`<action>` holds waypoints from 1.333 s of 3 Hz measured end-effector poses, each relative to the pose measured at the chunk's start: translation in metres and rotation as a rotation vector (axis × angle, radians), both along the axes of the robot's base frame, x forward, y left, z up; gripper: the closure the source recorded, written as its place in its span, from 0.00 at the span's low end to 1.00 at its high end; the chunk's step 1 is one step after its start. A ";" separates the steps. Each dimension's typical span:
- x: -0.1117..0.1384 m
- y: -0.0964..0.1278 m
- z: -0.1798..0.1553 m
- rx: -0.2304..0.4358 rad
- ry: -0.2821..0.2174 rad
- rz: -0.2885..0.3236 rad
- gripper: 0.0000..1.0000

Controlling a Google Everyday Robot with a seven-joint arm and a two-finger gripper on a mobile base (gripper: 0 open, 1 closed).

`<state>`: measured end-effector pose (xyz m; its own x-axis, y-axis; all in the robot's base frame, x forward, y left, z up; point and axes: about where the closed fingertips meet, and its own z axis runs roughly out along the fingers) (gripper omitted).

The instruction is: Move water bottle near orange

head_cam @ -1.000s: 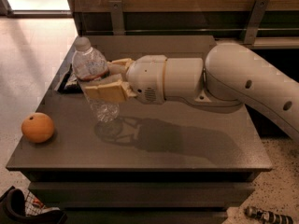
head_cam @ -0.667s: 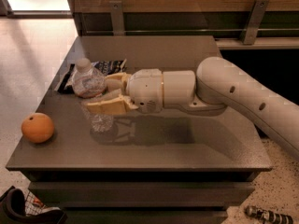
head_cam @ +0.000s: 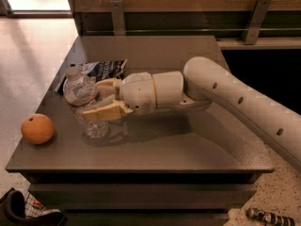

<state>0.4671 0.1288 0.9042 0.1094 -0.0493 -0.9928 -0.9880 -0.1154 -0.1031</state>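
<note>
The water bottle is a clear ribbed plastic bottle with a white cap and stands upright on the grey table, left of the middle. My gripper reaches in from the right and is shut on the bottle's middle, one tan finger in front and one behind. The orange lies near the table's front left corner, a short gap to the left of the bottle.
A dark blue snack bag lies flat just behind the bottle. My white arm crosses the right half of the table. A wooden wall with metal brackets stands behind. Small objects lie on the floor at front left and front right.
My gripper has carried the water bottle lower and to the left, closer to the orange. The bottle's base now rests on the table.
</note>
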 end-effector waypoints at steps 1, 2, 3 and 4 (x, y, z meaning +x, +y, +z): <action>0.002 0.003 -0.002 -0.007 0.007 0.022 1.00; 0.001 0.004 -0.002 -0.007 0.006 0.024 0.75; -0.001 0.006 -0.001 -0.008 0.005 0.029 0.44; -0.003 0.009 -0.001 -0.008 0.004 0.036 0.05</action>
